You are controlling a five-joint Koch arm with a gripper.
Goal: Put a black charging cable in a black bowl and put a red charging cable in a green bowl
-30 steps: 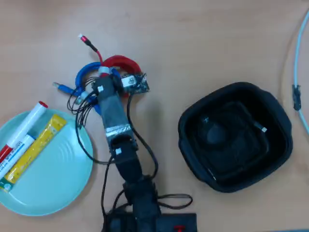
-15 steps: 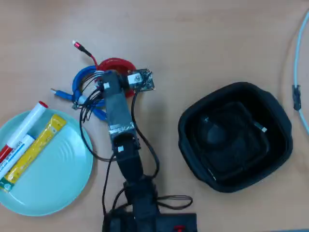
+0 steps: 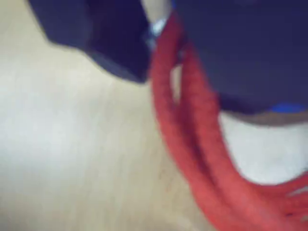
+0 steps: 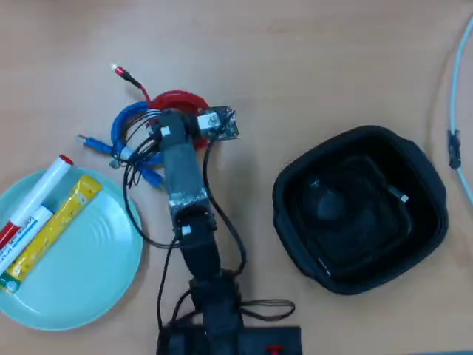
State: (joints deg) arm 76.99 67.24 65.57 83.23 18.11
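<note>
Arm: extended from the base at the bottom centre of the overhead view up toward the upper left of centre, leaning slightly left.
Wrist: seen at the upper end of the arm, with a small circuit board exposed on its right side.
Claw [image 4: 166, 122]: pointed down, mostly hidden under the wrist in the overhead view.
Jaws: shown in the wrist view as two dark, blurred shapes along the top of the frame; red cable strands are seen passing between them.
Grip state: cannot be judged, owing to blur.
</note>
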